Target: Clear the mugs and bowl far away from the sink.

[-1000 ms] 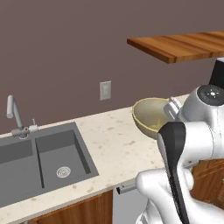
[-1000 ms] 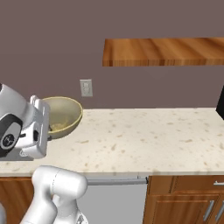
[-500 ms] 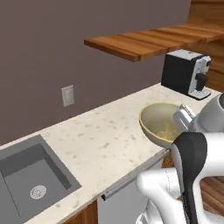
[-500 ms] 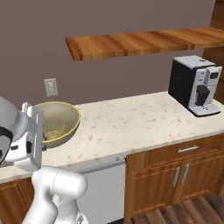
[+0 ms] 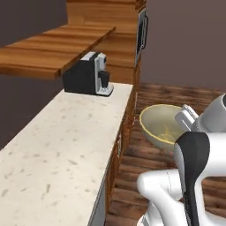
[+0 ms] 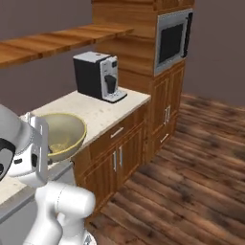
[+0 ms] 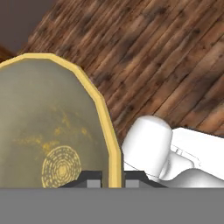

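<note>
**Bowl carried on the tool, clear of the counter**

The pale speckled stone counter [image 5: 57, 145] runs long and flat, a boxy black-and-silver coffee machine [image 6: 98, 75] at its far end. The wide yellowish-tan bowl [image 5: 161, 126] hangs above the wooden plank floor [image 6: 191, 167]; its olive inside holds nothing. The tool [image 7: 109, 177] is pinched tight on the bowl's rim.

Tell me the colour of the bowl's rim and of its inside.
The bowl has a yellowish-tan rim and a dull olive inside with yellow speckles, clearest in the hand view.
</note>
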Tool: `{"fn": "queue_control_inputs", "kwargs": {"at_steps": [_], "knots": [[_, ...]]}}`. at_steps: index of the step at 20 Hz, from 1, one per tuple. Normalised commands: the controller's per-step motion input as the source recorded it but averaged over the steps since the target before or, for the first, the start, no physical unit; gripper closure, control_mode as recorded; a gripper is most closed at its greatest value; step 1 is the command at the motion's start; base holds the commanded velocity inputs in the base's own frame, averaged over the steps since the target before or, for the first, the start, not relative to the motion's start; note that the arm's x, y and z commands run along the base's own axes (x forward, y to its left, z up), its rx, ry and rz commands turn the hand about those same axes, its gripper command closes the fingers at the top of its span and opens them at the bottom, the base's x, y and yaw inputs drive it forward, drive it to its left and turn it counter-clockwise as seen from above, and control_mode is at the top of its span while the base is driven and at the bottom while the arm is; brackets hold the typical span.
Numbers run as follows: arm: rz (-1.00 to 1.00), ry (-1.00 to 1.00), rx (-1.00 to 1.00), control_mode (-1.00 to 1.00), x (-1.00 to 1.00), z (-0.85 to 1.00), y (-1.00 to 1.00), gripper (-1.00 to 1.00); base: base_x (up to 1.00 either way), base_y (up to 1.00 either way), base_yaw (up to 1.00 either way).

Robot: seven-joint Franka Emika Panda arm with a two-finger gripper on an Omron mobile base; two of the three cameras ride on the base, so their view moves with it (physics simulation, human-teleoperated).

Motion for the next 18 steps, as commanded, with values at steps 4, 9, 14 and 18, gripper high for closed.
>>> {"fn": "queue_control_inputs", "kwargs": {"at_steps": [4,9,14,18], "knots": [[0.0,0.0,0.0,1.0,0.0,0.0,0.0,1.0,0.0,0.0,-1.0],[0.0,0.0,0.0,1.0,0.0,0.0,0.0,1.0,0.0,0.0,-1.0],[0.0,0.0,0.0,1.0,0.0,0.0,0.0,1.0,0.0,0.0,-1.0],[0.0,0.0,0.0,1.0,0.0,0.0,0.0,1.0,0.08,0.0,-0.94]]}}
